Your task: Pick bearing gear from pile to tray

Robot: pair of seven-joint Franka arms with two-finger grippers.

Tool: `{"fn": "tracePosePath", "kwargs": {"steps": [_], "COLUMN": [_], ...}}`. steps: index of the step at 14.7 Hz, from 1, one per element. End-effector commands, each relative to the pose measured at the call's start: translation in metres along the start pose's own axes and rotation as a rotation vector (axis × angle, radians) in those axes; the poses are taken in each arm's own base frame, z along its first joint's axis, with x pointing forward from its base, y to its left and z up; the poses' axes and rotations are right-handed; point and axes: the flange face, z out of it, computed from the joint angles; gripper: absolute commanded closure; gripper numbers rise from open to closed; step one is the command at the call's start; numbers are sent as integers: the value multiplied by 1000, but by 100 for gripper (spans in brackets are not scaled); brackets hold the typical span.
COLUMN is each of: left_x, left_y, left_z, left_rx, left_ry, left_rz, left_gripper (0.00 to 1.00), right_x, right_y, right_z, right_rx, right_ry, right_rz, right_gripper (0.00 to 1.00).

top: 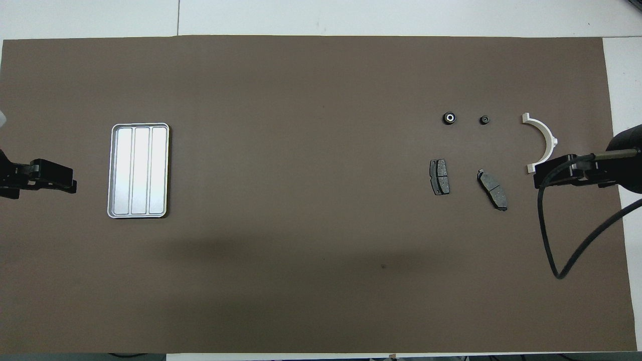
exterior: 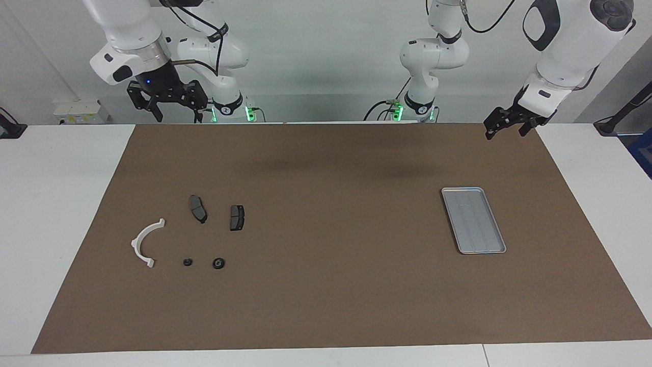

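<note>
- While both arms wait raised at the side edges of the brown mat [exterior: 326,285], no part is held and every part lies on the mat.
- Left gripper [exterior: 507,127]: it hangs over the mat's side edge at the left arm's end, fingers spread wide and empty; in the overhead view it shows at the picture's edge [top: 52,179], apart from the tray.
- Right gripper [exterior: 168,104]: it hangs above the mat's edge at the right arm's end, fingers spread wide and empty; from above it overlaps one tip of the white half-ring bracket [top: 544,143], but the facing view shows it high above the table.
- Tray [exterior: 473,220]: it lies flat toward the left arm's end, silver-grey with lengthwise ridges, with nothing in it.
- Pile, toward the right arm's end: two dark brake pads [exterior: 198,208] [exterior: 237,217] lie side by side, apart from each other.
- White half-ring bracket [exterior: 145,242]: it lies beside the pads, toward the mat's edge.
- Bearing gear [exterior: 218,263]: a small black round piece with a pale centre [top: 449,118], it rests farther from the robots than the pads, well apart from the tray.
- Smaller black round piece [exterior: 187,262]: it sits between the bearing gear and the bracket.
</note>
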Motion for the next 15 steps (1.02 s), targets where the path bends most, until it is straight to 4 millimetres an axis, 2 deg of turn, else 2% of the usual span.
{"fn": "tracePosePath", "kwargs": {"steps": [1, 15], "left_x": [-6, -6], "left_y": [0, 0], "left_z": [-6, -6], "left_rx": [-11, -11], "left_ry": [7, 7], "left_rz": [0, 0], "left_gripper": [0, 0], "right_x": [-4, -5], "right_y": [3, 12], "right_z": [-3, -6], "right_rx": [15, 21], "right_ry": [13, 23], "right_rz": [-6, -3], "right_gripper": [0, 0]}}
